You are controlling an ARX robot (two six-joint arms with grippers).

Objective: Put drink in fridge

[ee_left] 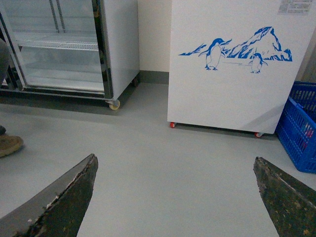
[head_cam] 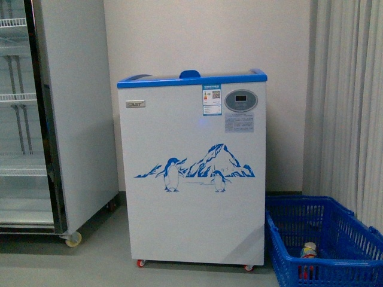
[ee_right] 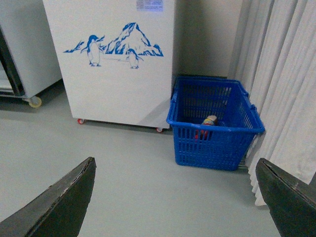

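Observation:
The fridge [head_cam: 191,173] is a white chest cooler with a blue top rim and a penguin-and-mountain picture, standing on small castors against the wall; its lid is closed. It also shows in the left wrist view [ee_left: 232,74] and the right wrist view [ee_right: 113,64]. The drink [head_cam: 309,251] lies in a blue basket [head_cam: 323,239] on the floor right of the fridge, only its top showing; it shows in the right wrist view [ee_right: 210,120] too. My left gripper [ee_left: 175,165] is open and empty above bare floor. My right gripper [ee_right: 175,165] is open and empty, short of the basket [ee_right: 212,123].
A tall grey upright fridge with a glass door [head_cam: 36,119] stands left of the cooler. White curtains [head_cam: 353,101] hang at the right, beside the basket. A person's shoe [ee_left: 9,144] is at the edge of the left wrist view. Grey floor lies in front.

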